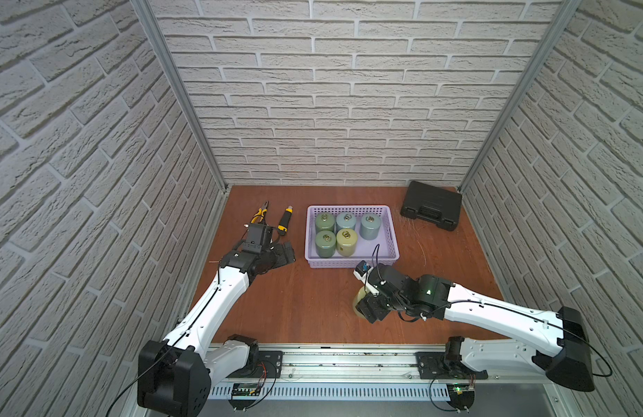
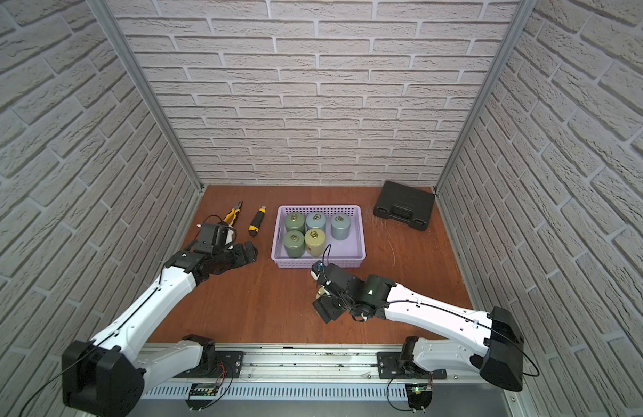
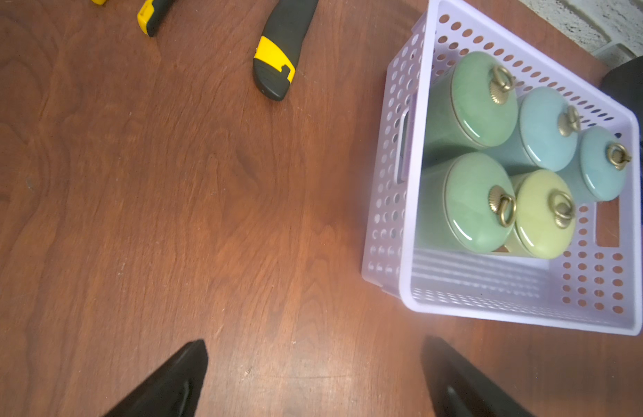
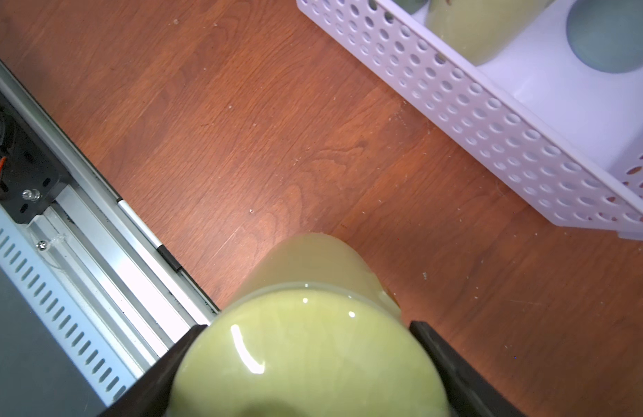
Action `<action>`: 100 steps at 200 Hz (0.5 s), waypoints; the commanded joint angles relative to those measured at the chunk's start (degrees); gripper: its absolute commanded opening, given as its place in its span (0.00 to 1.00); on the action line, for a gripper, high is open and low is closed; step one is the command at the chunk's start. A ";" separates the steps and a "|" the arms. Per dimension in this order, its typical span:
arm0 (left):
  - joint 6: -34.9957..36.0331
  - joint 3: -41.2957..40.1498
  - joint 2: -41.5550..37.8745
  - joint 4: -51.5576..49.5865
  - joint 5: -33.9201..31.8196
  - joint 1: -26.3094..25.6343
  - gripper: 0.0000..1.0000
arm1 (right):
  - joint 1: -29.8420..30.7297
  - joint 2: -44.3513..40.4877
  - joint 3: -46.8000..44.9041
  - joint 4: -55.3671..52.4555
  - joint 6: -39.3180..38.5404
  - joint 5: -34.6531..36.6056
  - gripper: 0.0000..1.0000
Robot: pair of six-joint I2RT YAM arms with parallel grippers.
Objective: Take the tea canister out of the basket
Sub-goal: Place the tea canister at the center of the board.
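The lavender basket [image 1: 348,207] [image 2: 320,207] stands at the middle back of the table and holds several tea canisters: green [image 1: 325,222], blue [image 1: 370,225] and yellow [image 1: 346,241]. Its right front corner is bare. Outside it, just in front of its near wall [image 4: 475,119], a pale yellow-green tea canister [image 1: 359,301] [image 4: 305,361] is held above the table between the black fingers of my right gripper [image 1: 370,307] [image 4: 306,326], which is shut on it. My left gripper [image 1: 283,254] [image 3: 314,343] is open over bare wood, left of the basket [image 3: 522,317].
Yellow-handled pliers [image 1: 260,213] and a black-and-yellow utility knife [image 1: 285,225] lie at the back left, beyond the left gripper. A black hard case [image 1: 431,204] sits in the back right corner. A metal rail [image 1: 348,361] runs along the table's front edge.
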 commanded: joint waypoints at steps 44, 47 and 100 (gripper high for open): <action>0.21 -0.50 -0.02 0.08 0.96 -0.18 0.98 | 6.72 4.50 0.36 8.18 2.51 3.05 0.39; 0.21 -0.48 0.05 0.08 0.97 -0.18 0.98 | 6.93 4.70 0.32 8.31 2.60 3.12 0.39; 0.42 -0.31 0.48 0.16 1.41 -0.24 0.98 | 9.81 6.96 -0.37 9.54 3.50 3.83 0.39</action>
